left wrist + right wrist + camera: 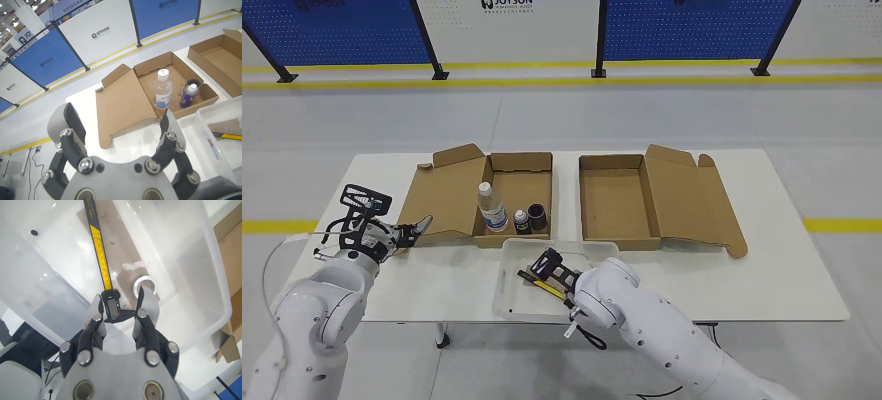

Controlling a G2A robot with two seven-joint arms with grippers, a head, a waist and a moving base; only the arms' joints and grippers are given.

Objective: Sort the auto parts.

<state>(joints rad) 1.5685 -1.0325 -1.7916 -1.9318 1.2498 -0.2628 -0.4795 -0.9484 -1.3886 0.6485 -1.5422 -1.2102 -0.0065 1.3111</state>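
Observation:
A yellow-and-black digital caliper (pixel 102 262) lies in a clear plastic bin (pixel 217 266) on a brown sheet (pixel 121 247), with a silver metal ring (pixel 145 277) beside it. My right gripper (pixel 119 292) is open low inside the bin; the caliper's display head sits between its fingers and one fingertip overlaps the ring. From above, the right gripper (pixel 547 266) hangs over the bin (pixel 510 290) at the table's front. My left gripper (pixel 117 108) is open and holds nothing, near the table's left edge beside the left cardboard box (pixel 122 106).
The left box (pixel 457 195) holds a clear bottle (pixel 162 91), a blue spray can (pixel 189 96) and a black round part (pixel 193 82). The right box (pixel 617 200) stands open with nothing inside. A small black bit (pixel 34 232) lies in the bin.

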